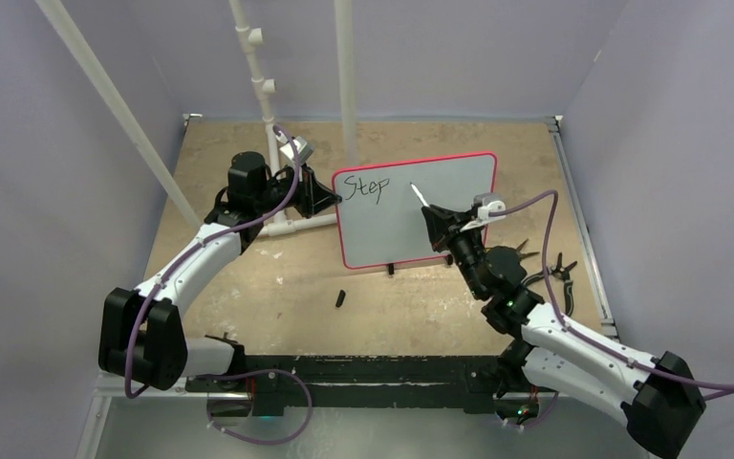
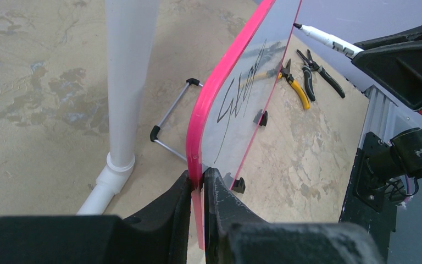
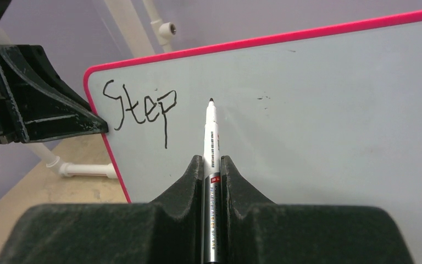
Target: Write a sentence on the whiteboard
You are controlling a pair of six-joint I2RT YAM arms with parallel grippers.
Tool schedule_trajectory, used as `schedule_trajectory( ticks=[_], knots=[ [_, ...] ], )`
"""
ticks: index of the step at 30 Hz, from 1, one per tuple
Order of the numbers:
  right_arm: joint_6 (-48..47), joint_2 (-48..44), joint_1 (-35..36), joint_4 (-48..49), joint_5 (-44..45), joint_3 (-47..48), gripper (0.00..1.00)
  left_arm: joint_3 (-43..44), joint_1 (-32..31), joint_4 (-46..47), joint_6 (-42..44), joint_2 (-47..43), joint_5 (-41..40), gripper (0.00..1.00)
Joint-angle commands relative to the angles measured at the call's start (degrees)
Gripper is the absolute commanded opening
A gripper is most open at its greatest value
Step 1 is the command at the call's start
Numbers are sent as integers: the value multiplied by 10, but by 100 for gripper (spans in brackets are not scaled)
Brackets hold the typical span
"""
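The whiteboard (image 1: pixel 411 215) stands tilted on small black feet in the middle of the table, white with a pink-red frame. The sentence reads only "Step" (image 1: pixel 363 186) in black at its upper left; it also shows in the right wrist view (image 3: pixel 140 107). My left gripper (image 1: pixel 333 199) is shut on the whiteboard's left edge (image 2: pixel 198 165). My right gripper (image 1: pixel 437 218) is shut on a white marker (image 3: pixel 211 137), uncapped, tip (image 3: pixel 211 100) at or just off the board, right of "Step". The marker tip shows in the left wrist view (image 2: pixel 298 26).
A black marker cap (image 1: pixel 340 299) lies on the table in front of the board. Pliers and cutters (image 1: pixel 559 270) lie at the right, also in the left wrist view (image 2: pixel 307 77). White PVC pipes (image 1: pixel 287 225) stand behind the left gripper. Walls enclose the table.
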Motion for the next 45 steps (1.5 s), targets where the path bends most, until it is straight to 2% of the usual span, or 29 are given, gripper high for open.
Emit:
schedule_trajectory(
  ticks=[1, 14, 25, 45],
  knots=[
    [-11, 11, -3, 31, 8, 17, 0, -3, 3, 11, 16, -15, -13, 0],
    [-18, 48, -11, 59, 31, 36, 0, -3, 3, 11, 16, -15, -8, 0],
    [-33, 73, -14, 58, -4, 57, 0, -2, 3, 12, 16, -16, -6, 0],
    [52, 46, -13, -8, -17, -7, 0, -2, 3, 14, 14, -14, -6, 0]
  ],
)
